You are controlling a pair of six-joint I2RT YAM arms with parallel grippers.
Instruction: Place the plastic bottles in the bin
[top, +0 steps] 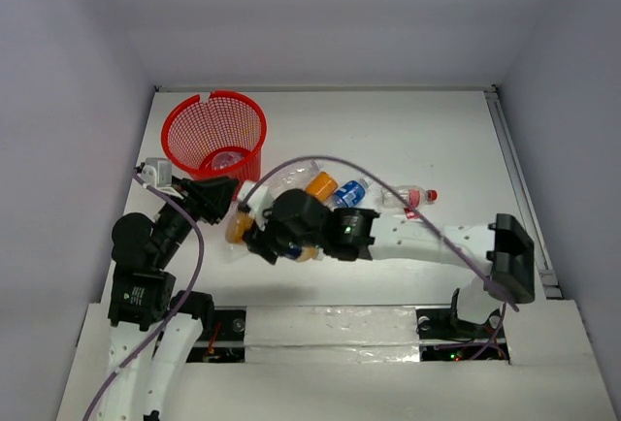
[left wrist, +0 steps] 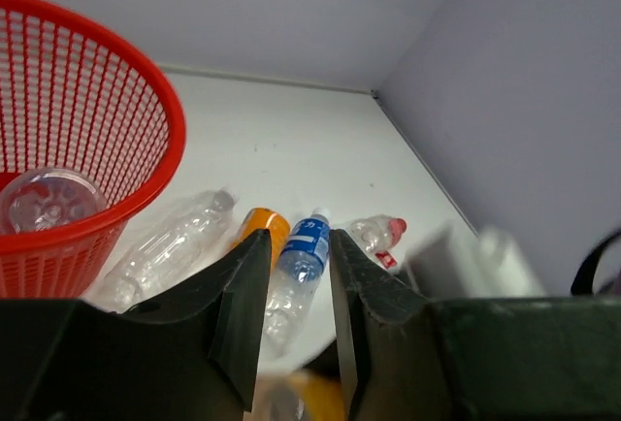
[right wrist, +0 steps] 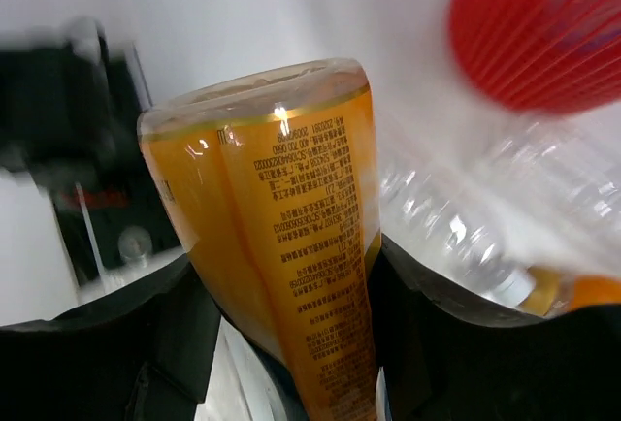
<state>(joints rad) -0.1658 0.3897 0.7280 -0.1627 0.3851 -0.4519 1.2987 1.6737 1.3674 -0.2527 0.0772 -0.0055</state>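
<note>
Right gripper is clamped round an orange-yellow bottle, just on the near side of the bin. Looks like mid-carry to me. Next I'd need to get it above the rim, then release.

Left gripper is a little apart, holding nothing. One clear bottle lies inside the bin. The blue-label bottle and red-cap bottle wait to the right of it.

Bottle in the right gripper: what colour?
The bottle is orange-yellow with small dark print, clearest in the right wrist view.
</note>
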